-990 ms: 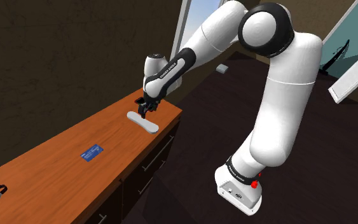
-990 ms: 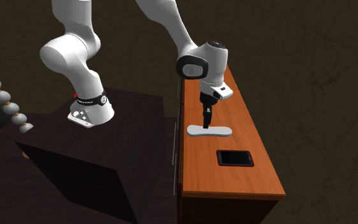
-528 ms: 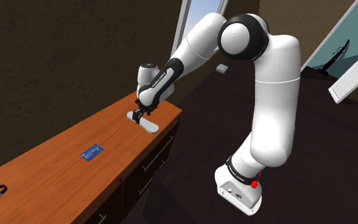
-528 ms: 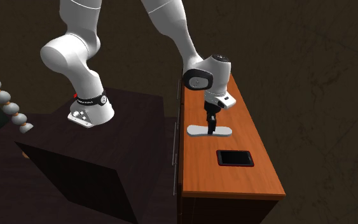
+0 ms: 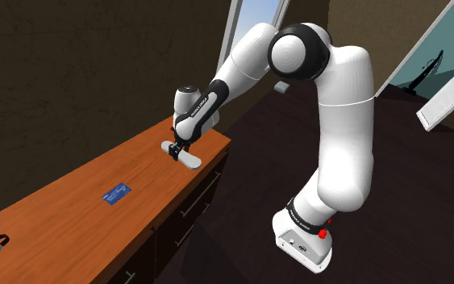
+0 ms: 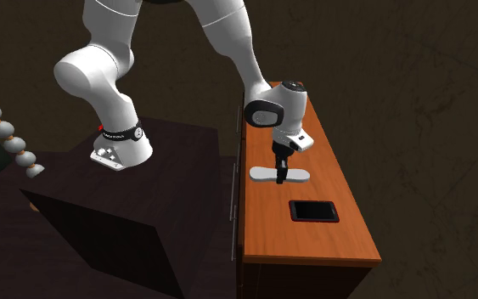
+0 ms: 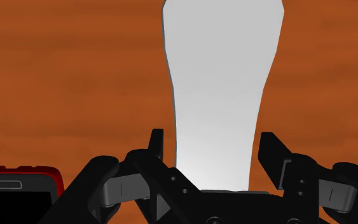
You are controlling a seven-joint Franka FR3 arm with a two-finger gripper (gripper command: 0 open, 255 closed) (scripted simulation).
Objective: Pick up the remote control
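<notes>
White remote (image 7: 222, 83) laid flat on wooden counter (image 5: 72, 202), at end nearest arm. Hand (image 6: 281, 172) held low right over it, fingers spread, remote's narrow part straddled, contact not seen tbh. Red-edged phone (image 6: 313, 210) parked nearby.

1. The shoulder view is looking down from beside the stand (image 5: 410, 218), facing across the wooden cabinet top (image 5: 64, 214).
2. The second exterior view is looking down along that cabinet's length, keeping the stand at its left; both are sharing the cabinet top.
3. The wrist view is looking straight down, close above the white remote control (image 7: 219, 95).
</notes>
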